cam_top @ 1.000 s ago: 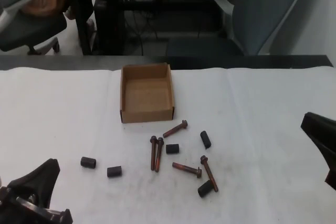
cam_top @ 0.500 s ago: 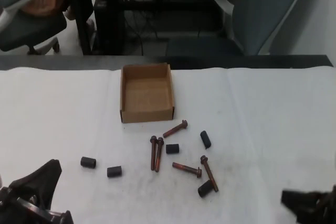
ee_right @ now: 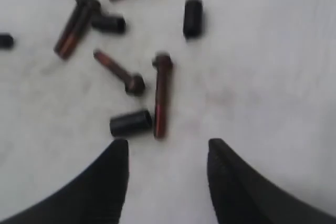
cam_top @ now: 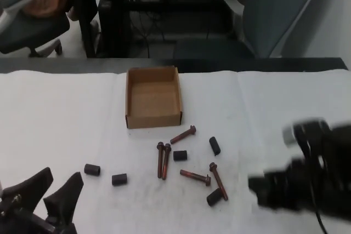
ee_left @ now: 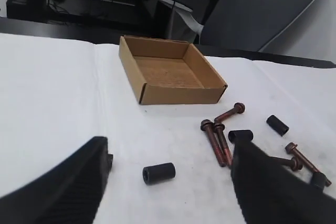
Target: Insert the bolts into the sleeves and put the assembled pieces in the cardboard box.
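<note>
Gaping right claw (ee_right: 168,145) over bare cloth (ee_right: 262,87) beside sleeve (ee_right: 131,123)

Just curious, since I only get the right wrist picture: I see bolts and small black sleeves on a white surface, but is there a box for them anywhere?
Observer: Yes. A cardboard box sits open on the bench beyond the bolts, with nothing inside.
Visitor: Are there sleeves I'm missing?
Observer: One. It's one of two that lie well off toward the left arm's side, apart from the pile.
Visitor: And where is the other arm?
Observer: The left gripper is low at the bench's near left corner, fingers open, holding nothing.
</note>
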